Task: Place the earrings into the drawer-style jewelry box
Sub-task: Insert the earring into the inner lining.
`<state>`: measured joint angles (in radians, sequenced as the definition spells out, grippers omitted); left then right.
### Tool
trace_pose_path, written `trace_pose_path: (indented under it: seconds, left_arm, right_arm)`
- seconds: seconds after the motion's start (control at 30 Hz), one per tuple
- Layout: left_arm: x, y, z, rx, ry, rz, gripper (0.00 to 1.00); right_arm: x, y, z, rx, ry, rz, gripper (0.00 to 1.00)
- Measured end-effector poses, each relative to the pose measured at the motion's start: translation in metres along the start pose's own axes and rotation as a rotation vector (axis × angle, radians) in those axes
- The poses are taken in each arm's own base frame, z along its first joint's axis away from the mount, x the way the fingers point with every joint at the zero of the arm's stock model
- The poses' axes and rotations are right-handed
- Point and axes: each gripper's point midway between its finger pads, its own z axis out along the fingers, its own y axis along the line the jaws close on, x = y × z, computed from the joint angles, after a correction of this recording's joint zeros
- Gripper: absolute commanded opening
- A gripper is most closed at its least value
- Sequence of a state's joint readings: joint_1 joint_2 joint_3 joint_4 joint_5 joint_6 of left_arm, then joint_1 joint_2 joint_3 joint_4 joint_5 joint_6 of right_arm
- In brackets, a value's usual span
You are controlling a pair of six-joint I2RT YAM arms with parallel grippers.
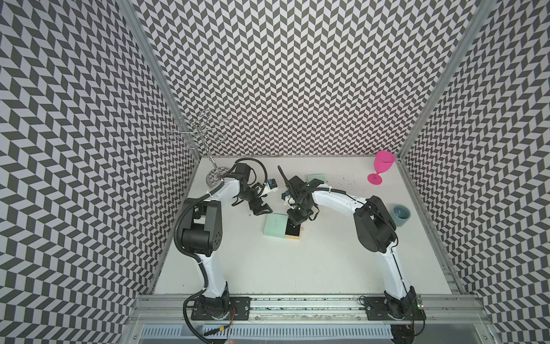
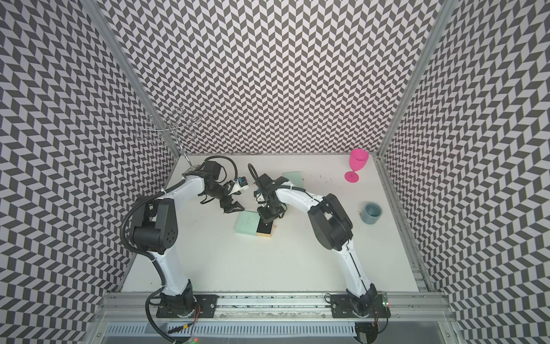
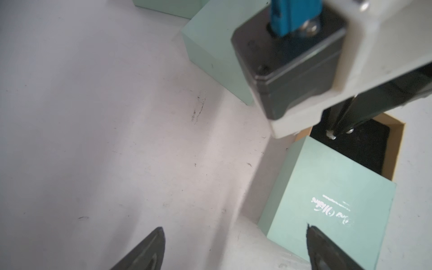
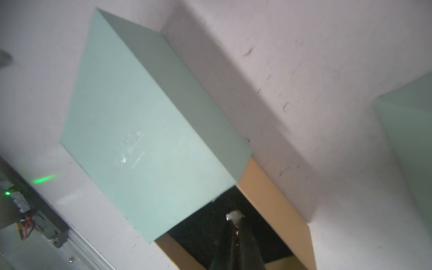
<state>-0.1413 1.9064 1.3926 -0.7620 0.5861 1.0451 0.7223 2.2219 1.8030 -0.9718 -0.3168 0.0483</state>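
The right gripper (image 4: 235, 222) was closed to a narrow pinch on 1 earring (image 4: 234, 215), a tiny silvery piece showing at the fingertips. The pinch hung over the black lining of the drawer (image 4: 268, 194), which stood pulled part-way out of the mint-green sleeve (image 4: 145, 131) of the jewelry box. Whether the earring touched the lining could not be told. The left gripper (image 1: 262, 210) stood just beside the sleeve with jaws wide and empty.

Likely faults from this position:

1. Release from too high: the light metal piece could bounce off the lining and clear the low tan drawer wall.
2. Release too near the sleeve edge: the piece could land on the sleeve top, not in the drawer.
3. Sticking: so small a part could cling to 1 fingertip as the jaws parted and be carried out.
4. Contact: either arm could nudge the unsecured box and shift the drawer under the pinch.
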Motion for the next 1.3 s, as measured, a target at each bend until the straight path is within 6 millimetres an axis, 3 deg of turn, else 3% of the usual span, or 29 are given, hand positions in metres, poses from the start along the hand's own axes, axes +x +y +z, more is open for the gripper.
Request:
trace_pose_path:
  seconds: [0.4,1.3]
  left_arm:
    - [0.032,-0.016,0.012,0.031,0.087,-0.006,0.95]
    - [0.031,-0.018,0.015,0.034,0.094,0.003,0.95]
  right_arm:
    - [-0.008,0.004,-0.009,-0.006,-0.020,-0.010,0.12]
    - [-0.006,0.000,-0.007,-0.013,-0.015,0.002,0.08]
